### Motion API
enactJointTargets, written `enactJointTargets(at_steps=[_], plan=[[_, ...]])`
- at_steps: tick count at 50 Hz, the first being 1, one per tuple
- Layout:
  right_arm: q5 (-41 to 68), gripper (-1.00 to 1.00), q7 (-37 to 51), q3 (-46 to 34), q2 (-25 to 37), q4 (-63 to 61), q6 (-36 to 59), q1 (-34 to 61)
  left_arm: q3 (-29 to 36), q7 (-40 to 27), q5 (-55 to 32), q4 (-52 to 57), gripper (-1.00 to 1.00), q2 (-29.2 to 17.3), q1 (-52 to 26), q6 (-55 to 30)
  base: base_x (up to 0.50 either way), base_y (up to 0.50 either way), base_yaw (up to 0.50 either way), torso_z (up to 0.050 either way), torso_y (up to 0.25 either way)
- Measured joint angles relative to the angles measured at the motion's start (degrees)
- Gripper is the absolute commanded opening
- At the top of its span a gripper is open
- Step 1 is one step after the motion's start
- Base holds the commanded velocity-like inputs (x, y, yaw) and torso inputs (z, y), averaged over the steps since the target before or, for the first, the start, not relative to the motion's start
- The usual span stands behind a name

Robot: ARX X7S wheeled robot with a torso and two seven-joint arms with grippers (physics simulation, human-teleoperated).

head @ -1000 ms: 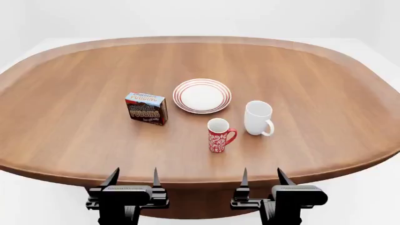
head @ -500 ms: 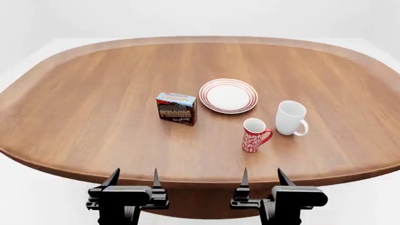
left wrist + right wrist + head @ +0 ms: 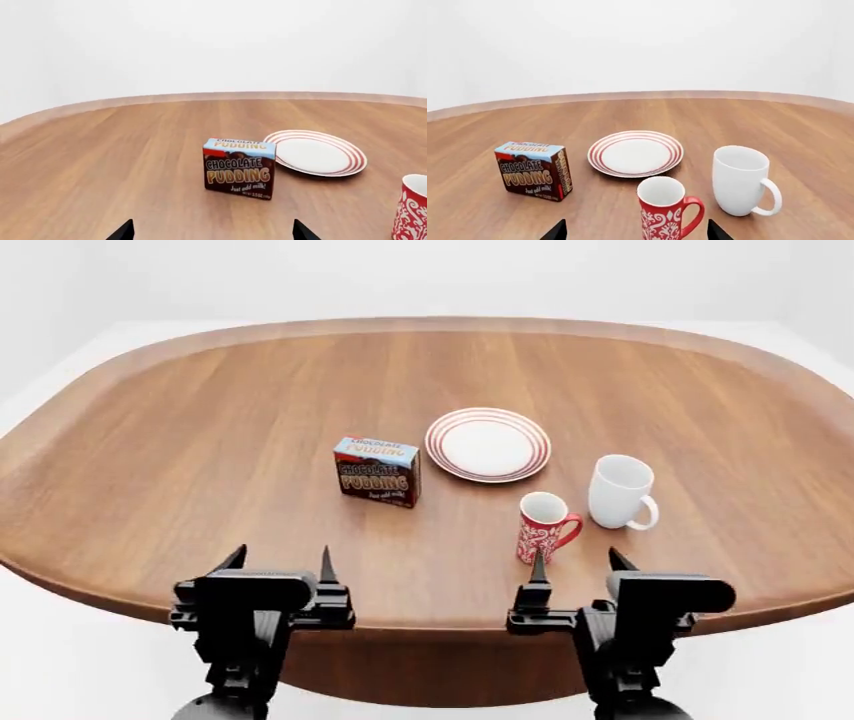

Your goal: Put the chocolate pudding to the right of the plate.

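The chocolate pudding carton (image 3: 378, 471) stands upright on the wooden table, just left of the red-ringed white plate (image 3: 487, 444). It also shows in the left wrist view (image 3: 239, 168) beside the plate (image 3: 315, 153), and in the right wrist view (image 3: 534, 170) left of the plate (image 3: 635, 153). My left gripper (image 3: 280, 562) is open and empty at the table's near edge, well short of the carton. My right gripper (image 3: 579, 564) is open and empty at the near edge, just in front of the red mug.
A red patterned mug (image 3: 543, 528) stands in front of the plate, close to my right gripper. A white mug (image 3: 622, 492) stands to the plate's right front. Both show in the right wrist view, red mug (image 3: 664, 209), white mug (image 3: 742, 180). The table's raised rim (image 3: 427, 324) curves around the far side.
The view shifted earlier, so the objects now sit further right in the head view. Both grippers have since risen and moved forward to the table's near edge.
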Motion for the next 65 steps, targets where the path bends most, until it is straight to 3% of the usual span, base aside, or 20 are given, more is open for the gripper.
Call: enactJointTargets(at_steps=[8,19,65], plan=[[2.5,1.00,0.9,0.5,1.8,-6.5,9.4,3.8,0.2,-0.5,-1.5,5.8,1.00,-1.1,-4.3,-8.9,0.03,0.00,0.00,0.000,0.000],[4.6,1.00,1.4,1.2,2.9,-10.7,14.4,5.4,0.4,-1.0,-2.7,8.9,1.00,-1.8,-6.4,-13.4,0.49,0.00,0.00,0.000,0.000],[7.0,1.00,2.4,0.8,4.3,-12.7,16.6,6.5,1.0,-2.6,-4.7,9.8,1.00,-3.3,-7.6,-14.3,0.50,0.00,0.00,0.000,0.001]])
